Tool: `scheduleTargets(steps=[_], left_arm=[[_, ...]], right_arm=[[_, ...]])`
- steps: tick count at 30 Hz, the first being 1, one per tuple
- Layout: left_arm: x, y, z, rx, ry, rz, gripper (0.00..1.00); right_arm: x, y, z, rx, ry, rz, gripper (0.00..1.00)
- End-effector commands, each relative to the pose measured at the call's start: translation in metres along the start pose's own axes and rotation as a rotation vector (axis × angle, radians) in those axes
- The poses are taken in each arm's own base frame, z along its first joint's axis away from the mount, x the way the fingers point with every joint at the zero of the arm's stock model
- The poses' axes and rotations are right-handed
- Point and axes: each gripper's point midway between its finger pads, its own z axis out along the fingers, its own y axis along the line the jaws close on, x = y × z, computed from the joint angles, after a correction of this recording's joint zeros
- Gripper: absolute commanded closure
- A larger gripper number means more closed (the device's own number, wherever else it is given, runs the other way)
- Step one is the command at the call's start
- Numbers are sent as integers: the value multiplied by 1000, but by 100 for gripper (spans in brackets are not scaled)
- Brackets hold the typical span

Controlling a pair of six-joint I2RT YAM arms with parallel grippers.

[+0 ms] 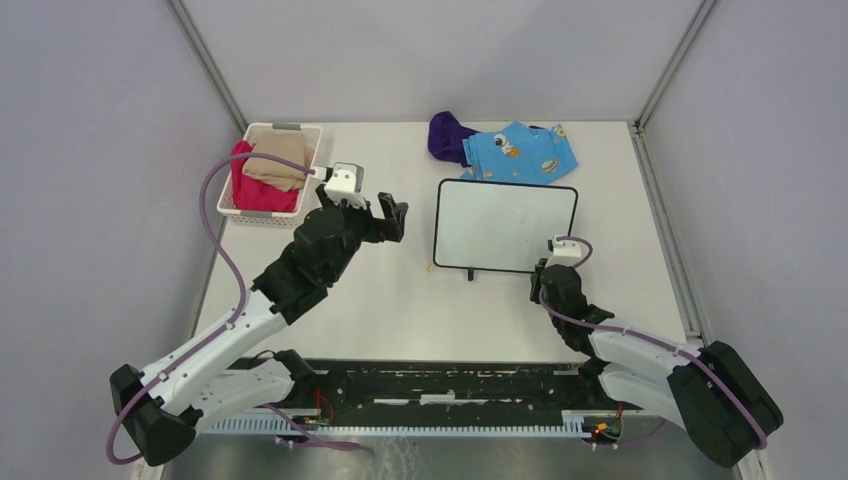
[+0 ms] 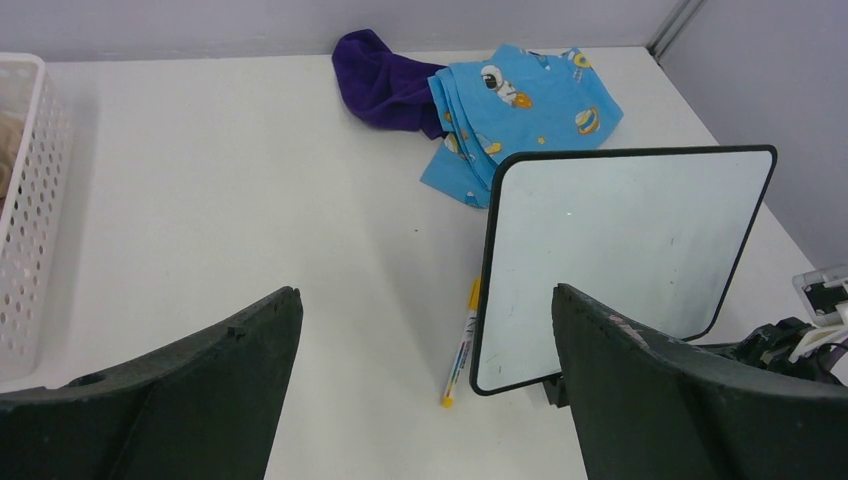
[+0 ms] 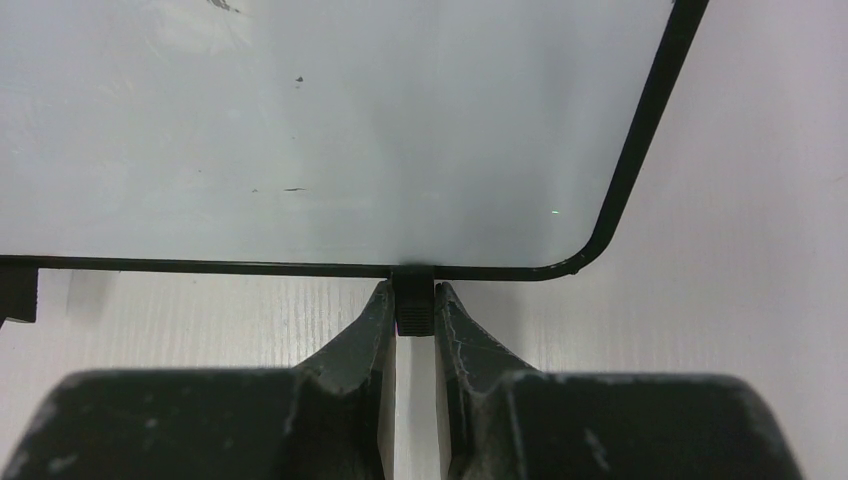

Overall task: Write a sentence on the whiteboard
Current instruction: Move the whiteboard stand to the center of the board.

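Whiteboard [image 1: 506, 226] blank, R tool [image 3: 412, 297] pinching its foot [image 3: 413, 278], L tool [image 2: 427, 292] spread

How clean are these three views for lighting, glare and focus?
Top external: even, soft light, faint shadows, nothing blurred. Left wrist: the black-framed white rectangular whiteboard shows a bluish sheen, no harsh glare; the left gripper looms dark with little detail. Right wrist: the board fills the top with an uneven grey-white sheen; the right gripper reads dark against it.
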Motion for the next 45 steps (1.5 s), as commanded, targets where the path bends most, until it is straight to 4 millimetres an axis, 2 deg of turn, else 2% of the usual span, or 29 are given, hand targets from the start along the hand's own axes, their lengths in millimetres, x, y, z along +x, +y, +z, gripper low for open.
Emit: scheduleTargets(steps=[1,7,15,20,24,26,31,35,37,40,45], left_arm=[[-15,-1,0,-10,-39,4,1],[-13,-1,1,-14,-35,7,1],[-9,0,4,-25,-22,16,1],[-5,1,6,-32,-11,24,1],[4,4,11,-52,8,37,1],[10,6,14,-71,24,46,0],[26,17,24,-145,61,58,0],[34,15,32,-131,76,108,0],[47,8,35,-60,116,139,0],[76,-10,31,102,234,151,0],[123,-9,22,155,457,185,0]], right_arm=[[22,-14,-4,63,79,5,100],[9,-32,-9,161,66,-64,100],[12,-38,-13,177,76,-99,100],[12,-37,-15,158,76,-109,81],[10,-32,-16,136,78,-103,59],[7,-30,-17,122,68,-97,51],[-4,-24,-23,90,49,-82,37],[-19,-17,-30,53,21,-78,34],[-29,-13,-35,34,2,-77,33],[-38,-6,-41,-12,-8,-89,31],[-47,3,-49,-77,-29,-116,29]])
